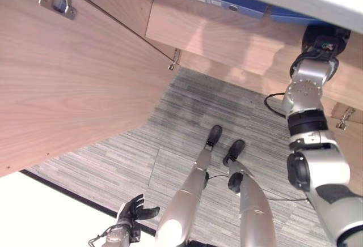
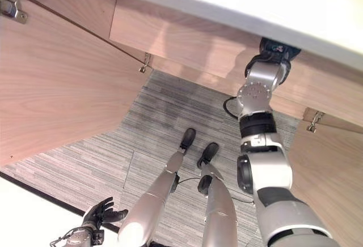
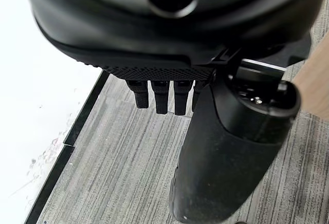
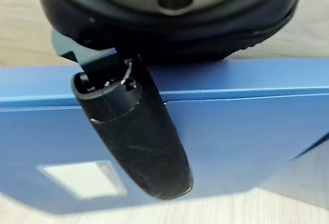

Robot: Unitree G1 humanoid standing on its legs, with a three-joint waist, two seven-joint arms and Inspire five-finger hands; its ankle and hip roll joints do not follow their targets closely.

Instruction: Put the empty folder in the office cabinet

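The flat blue folder looks like smooth, faintly sheened card or plastic, with a matt white paper label. The light wooden office cabinet has a matt grained veneer and shiny metal hinges. The grey striped carpet floor is a rough weave.

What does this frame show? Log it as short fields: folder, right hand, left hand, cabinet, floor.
folder: blue folder lying inside the wooden cabinet, white label on its face
right hand: right hand reaching into the cabinet, thumb lying across the folder; fingers hidden
left hand: left hand low at the side, fingers relaxed, holding nothing
cabinet: door swung open
floor: grey striped carpet
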